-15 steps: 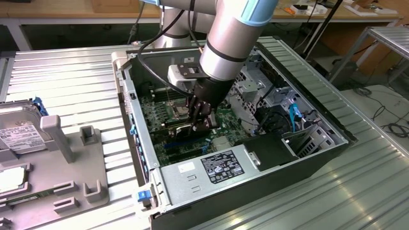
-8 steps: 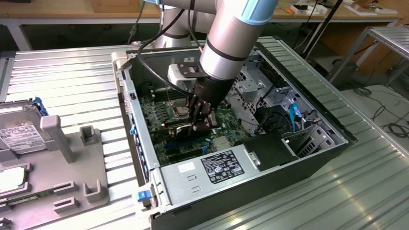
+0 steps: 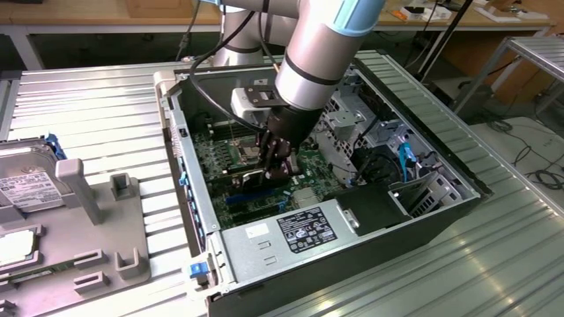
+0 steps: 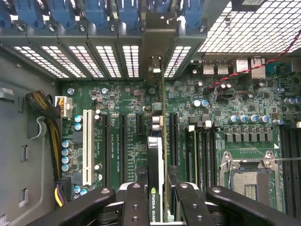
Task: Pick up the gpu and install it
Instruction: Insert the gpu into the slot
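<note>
the ribbed metal surface [image 3: 105, 112] carried an open computer case [image 3: 458, 198] lying on its side near the surface's far edge, and a grey holder tray [image 3: 97, 218] sat toward the exterior view's left with a hard drive [image 3: 22, 181] on it. inside the case lay the green motherboard [image 4: 235, 101], with the power supply [image 3: 295, 231] at the case's near end and the processor socket [image 4: 251, 181] bare.

the robot arm [image 3: 321, 46] reached down into the case. its gripper [image 4: 157, 200] was clenched on the gpu [image 4: 156, 183], the black fingers [image 4: 135, 202] pressing the card's two flat faces. the card stood on edge over the motherboard, between the white slot [image 4: 87, 146] and the memory slots [image 4: 200, 155], in line with one of the dark expansion slots.

its long axis ran along that slot, pointing toward the case's rear wall, where its metal bracket [image 4: 156, 68] met the row of vented slot covers [image 4: 82, 59]. whether the card's edge was fully seated could not be told.

the step in hand looked like the install itself: the pick-up was done. the next move seemed to call for a straight, even press into the slot, keeping the card upright and the bracket lined up with its opening.
</note>
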`<move>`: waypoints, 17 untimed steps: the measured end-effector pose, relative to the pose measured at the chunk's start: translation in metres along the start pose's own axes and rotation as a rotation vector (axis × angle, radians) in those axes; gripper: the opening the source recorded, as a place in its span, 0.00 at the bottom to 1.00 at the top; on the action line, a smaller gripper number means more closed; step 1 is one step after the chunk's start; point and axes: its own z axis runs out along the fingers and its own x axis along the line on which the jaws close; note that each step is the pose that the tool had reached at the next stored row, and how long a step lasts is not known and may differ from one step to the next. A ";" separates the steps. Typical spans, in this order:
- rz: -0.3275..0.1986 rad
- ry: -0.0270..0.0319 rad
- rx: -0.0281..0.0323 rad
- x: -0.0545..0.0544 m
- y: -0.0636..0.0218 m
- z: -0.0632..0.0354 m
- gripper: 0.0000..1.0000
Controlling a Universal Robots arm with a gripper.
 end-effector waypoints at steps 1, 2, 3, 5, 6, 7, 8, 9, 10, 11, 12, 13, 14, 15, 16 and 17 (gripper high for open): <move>0.000 -0.0004 0.0001 0.000 0.0000 0.0000 0.27; 0.000 -0.0005 0.0000 0.000 0.0000 0.0000 0.27; 0.000 -0.0005 0.0001 0.000 0.0000 0.0000 0.27; 0.000 0.0001 0.0000 0.000 0.0000 0.0000 0.27; 0.000 0.0012 0.0001 0.000 -0.0001 0.0000 0.27; 0.001 0.0056 0.0002 0.000 -0.0001 0.0001 0.27; 0.002 0.0121 0.0003 0.000 -0.0001 0.0001 0.27; 0.002 0.0122 0.0003 0.000 0.0000 0.0000 0.27; 0.002 0.0146 0.0002 0.000 0.0000 0.0000 0.27; 0.004 0.0288 0.0005 0.000 -0.0001 0.0000 0.27; 0.004 0.0291 0.0004 0.000 -0.0001 0.0000 0.27; 0.004 0.0292 0.0005 0.000 0.0000 0.0000 0.27; 0.004 0.0292 0.0005 0.000 0.0000 0.0000 0.27; 0.004 0.0293 0.0004 0.000 -0.0001 0.0002 0.27; 0.004 0.0288 0.0006 0.000 -0.0001 0.0009 0.27; 0.004 0.0290 0.0007 0.000 -0.0002 0.0014 0.27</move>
